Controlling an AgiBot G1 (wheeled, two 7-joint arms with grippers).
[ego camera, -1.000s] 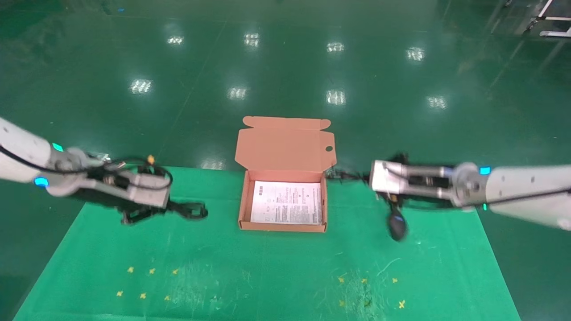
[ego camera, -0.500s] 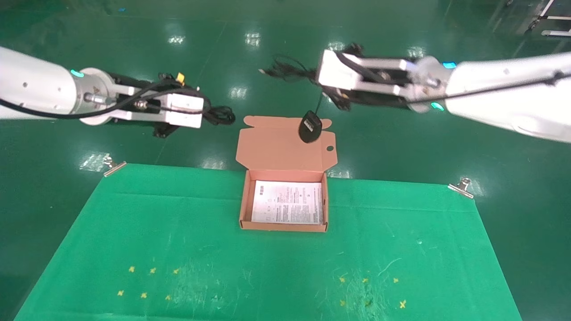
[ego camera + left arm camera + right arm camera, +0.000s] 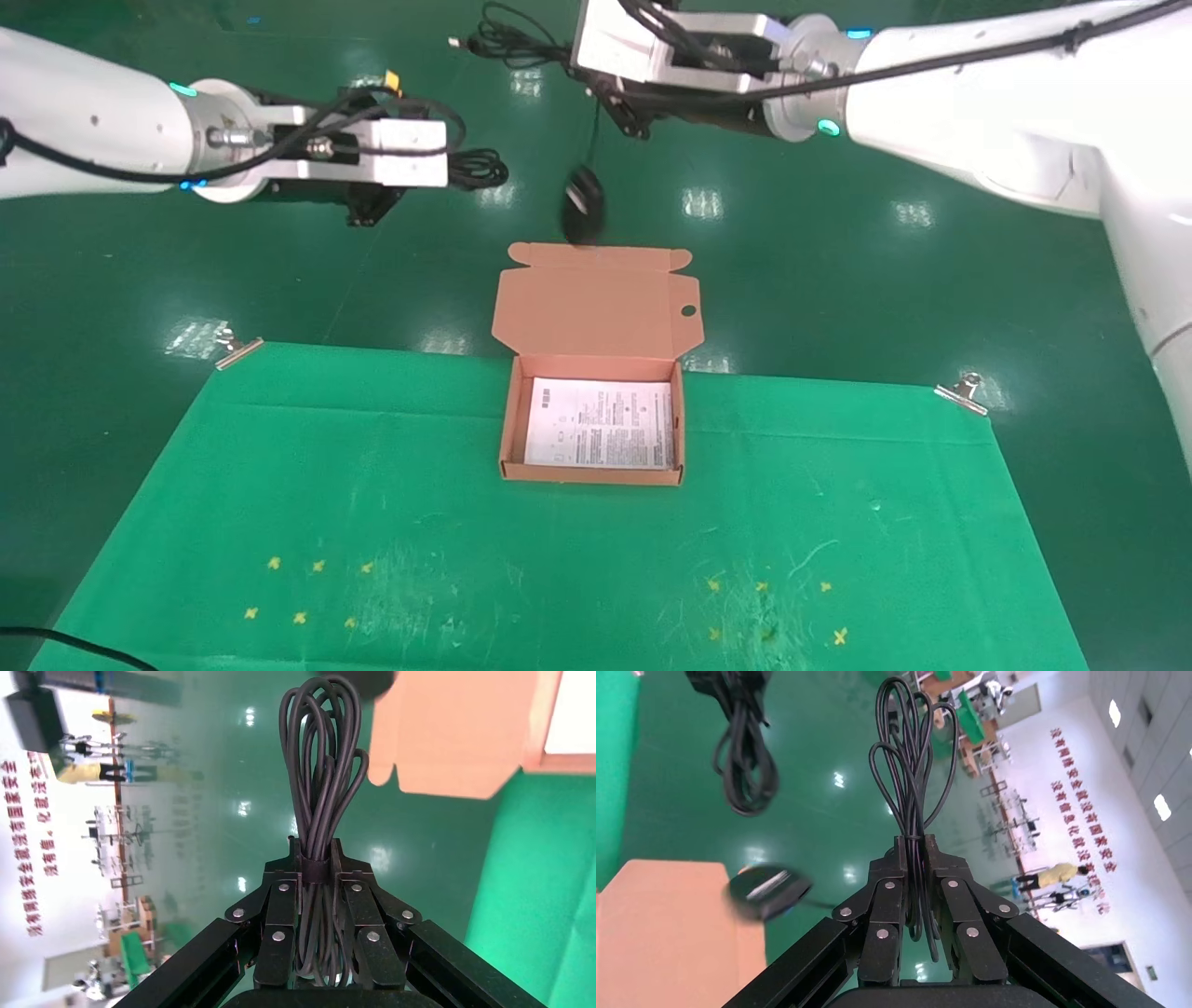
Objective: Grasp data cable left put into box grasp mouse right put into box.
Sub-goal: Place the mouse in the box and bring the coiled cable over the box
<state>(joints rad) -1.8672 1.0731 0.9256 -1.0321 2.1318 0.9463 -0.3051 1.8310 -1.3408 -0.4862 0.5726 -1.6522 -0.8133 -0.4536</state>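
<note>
High above the far edge of the green surface (image 3: 279,485), the data cable (image 3: 477,169) sits clamped in the left hand (image 3: 314,874), its oblong bundle of loops sticking out past the fingers (image 3: 279,917), which are closed on its banded middle. The left arm reaches level from the robot's left, short of the box (image 3: 596,424) and to its left. The right hand (image 3: 916,855) is shut on the mouse's gathered cord (image 3: 507,42), and the mouse (image 3: 584,203) dangles below it on a thin strand, just beyond the far edge of the raised lid (image 3: 596,298). The right arm stretches in high from the robot's right.

Half a second ago the mouse hung in front of the lid's right part; now it hangs farther left and higher, and both hands have risen. The box lies open with its white printed sheet (image 3: 601,424); the print is too small to read. Red Chinese characters (image 3: 1081,818) run along the hall wall.
</note>
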